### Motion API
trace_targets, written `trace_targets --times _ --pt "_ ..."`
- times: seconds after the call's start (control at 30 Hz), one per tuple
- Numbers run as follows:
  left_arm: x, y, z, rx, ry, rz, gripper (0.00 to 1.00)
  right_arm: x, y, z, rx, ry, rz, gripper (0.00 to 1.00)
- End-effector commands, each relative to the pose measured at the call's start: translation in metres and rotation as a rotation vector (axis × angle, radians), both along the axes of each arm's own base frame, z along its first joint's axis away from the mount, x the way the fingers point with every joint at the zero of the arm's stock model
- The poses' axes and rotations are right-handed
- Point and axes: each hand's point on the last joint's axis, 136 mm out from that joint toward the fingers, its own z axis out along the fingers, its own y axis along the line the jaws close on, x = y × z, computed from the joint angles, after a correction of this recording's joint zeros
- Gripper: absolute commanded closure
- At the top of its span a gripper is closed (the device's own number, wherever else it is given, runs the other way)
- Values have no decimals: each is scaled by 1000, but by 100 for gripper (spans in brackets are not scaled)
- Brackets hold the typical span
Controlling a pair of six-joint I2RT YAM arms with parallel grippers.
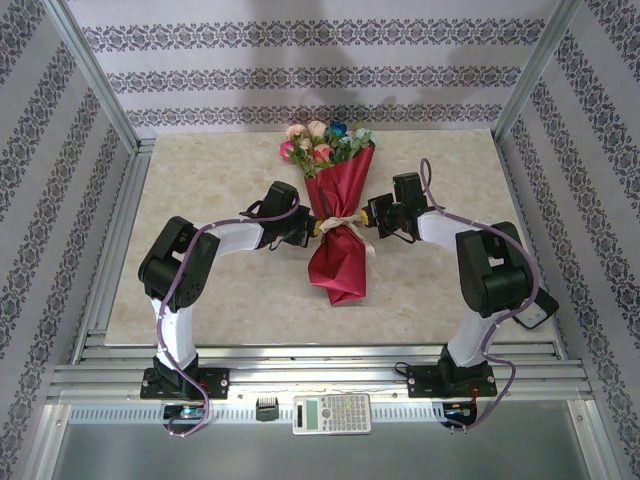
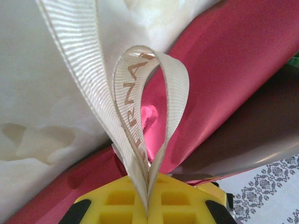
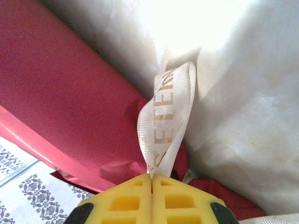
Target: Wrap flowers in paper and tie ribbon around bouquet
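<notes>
The bouquet (image 1: 336, 225) lies in the middle of the table, its red paper (image 1: 335, 262) cone narrowed at the waist. The flowers (image 1: 322, 141), pink, peach and blue, poke out of the far end. A cream ribbon (image 1: 342, 220) is wound around the waist. My left gripper (image 1: 318, 228) is at the waist's left side and my right gripper (image 1: 368, 213) at its right. In the left wrist view the yellow left gripper (image 2: 148, 189) is shut on a loop of the ribbon (image 2: 135, 93) against the paper (image 2: 233, 70). The right gripper (image 3: 152, 176) is shut on another ribbon (image 3: 170, 112) loop beside the paper (image 3: 60, 93).
The beige table (image 1: 200, 290) is boxed in by aluminium posts and patterned walls. A calculator (image 1: 331, 412) and a small black object (image 1: 265, 409) rest on the near rail between the arm bases.
</notes>
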Motion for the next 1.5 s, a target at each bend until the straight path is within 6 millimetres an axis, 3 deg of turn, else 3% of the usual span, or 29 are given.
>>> trace_targets --times 0.0,0.87,1.47 --pt "1 11 11 23 -17 3 100 0 -11 6 -32 -24 -16 100" --pt "-6 36 5 84 -5 4 100 15 -84 -9 -96 -15 -251 100" --pt "-9 54 -6 82 16 37 100 23 -115 -33 -103 43 -384 100"
